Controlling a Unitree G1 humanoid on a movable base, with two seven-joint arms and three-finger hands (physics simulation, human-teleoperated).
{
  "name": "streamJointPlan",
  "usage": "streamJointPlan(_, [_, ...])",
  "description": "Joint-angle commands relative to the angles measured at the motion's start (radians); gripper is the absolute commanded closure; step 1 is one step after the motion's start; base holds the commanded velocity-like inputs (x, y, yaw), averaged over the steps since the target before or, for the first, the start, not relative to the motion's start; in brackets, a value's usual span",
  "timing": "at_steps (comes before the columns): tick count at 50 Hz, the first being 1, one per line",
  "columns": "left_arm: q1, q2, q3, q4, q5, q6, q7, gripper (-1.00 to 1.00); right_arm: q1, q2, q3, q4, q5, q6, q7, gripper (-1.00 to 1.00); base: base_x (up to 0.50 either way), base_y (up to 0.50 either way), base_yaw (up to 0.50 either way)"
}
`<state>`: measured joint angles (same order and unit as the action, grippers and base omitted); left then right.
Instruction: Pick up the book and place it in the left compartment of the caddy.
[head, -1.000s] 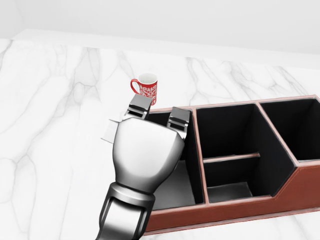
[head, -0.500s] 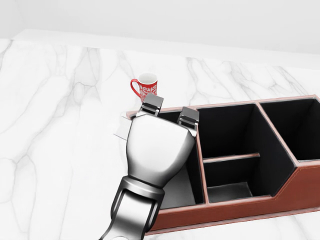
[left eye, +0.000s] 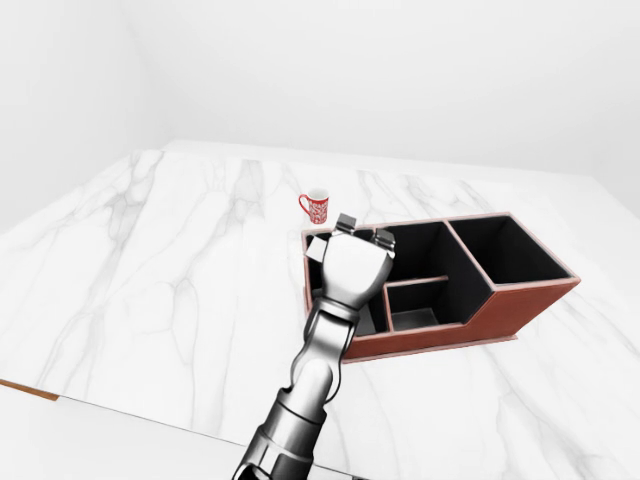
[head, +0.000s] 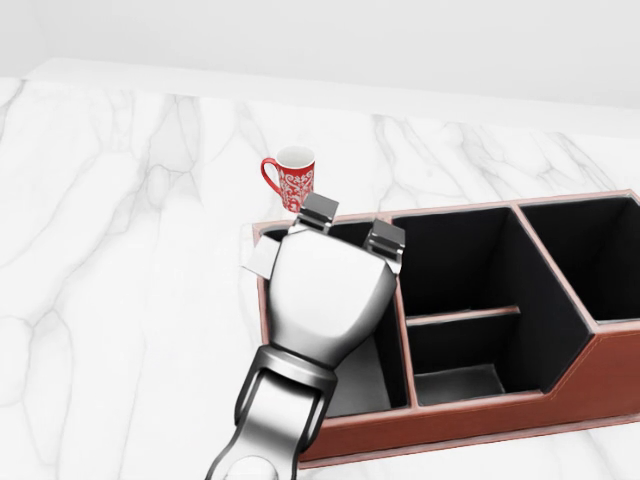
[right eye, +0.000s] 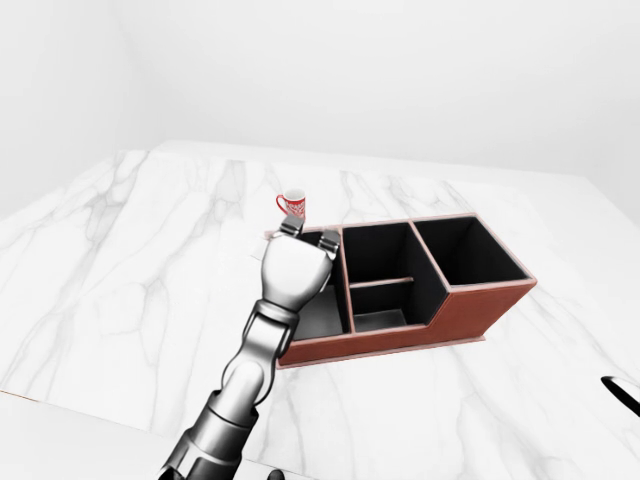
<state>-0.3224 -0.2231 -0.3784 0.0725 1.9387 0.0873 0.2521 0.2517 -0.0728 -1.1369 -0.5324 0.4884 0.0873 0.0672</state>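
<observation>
With the left hand (head: 322, 285) hanging right over the caddy's (head: 560, 385) left compartment (head: 365, 375), fingers curled round a pale thing, probably the book (head: 258, 258), poking out its left side, the drop is straight down. Right hand isn't really visible.

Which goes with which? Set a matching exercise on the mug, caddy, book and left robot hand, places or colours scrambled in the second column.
1. mug
2. caddy
3. left robot hand
4. book

A. over the caddy's left compartment
B. only a pale corner showing, at the hand's left edge in the head view
C. red and white, standing on the marble counter
D. brown outside, black inside

Pairs: 1-C, 2-D, 3-A, 4-B
</observation>
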Motion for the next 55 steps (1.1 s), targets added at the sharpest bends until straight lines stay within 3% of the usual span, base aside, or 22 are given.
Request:
streamJointPlan(1, [-0.028, 0.002, 0.01, 0.06, -0.013, 0.0, 0.059, 1.0, 0.0, -0.001, 0.0, 0.0, 0.001, 0.0, -0.004, -1.0, 0.0, 0.0, 0.0])
streamJointPlan(9, [-0.042, 0.001, 0.016, 0.086, -0.022, 0.0, 0.066, 1.0, -0.003, -0.003, 0.007, 0.011, -0.005, 0.0, -0.004, -1.0, 0.0, 0.0, 0.0])
streamJointPlan(14, [-0.075, 0.002, 0.039, 0.223, -0.045, 0.0, 0.12, 1.0, 0.001, -0.002, 0.004, 0.004, 0.0, 0.0, -0.003, -1.0, 0.0, 0.0, 0.0])
streamJointPlan(55, [-0.196, 0.013, 0.079, 0.598, -0.15, 0.0, 0.26, 1.0, 0.0, 0.0, 0.004, 0.004, -0.004, 0.0, 0.001, -1.0, 0.0, 0.0, 0.0])
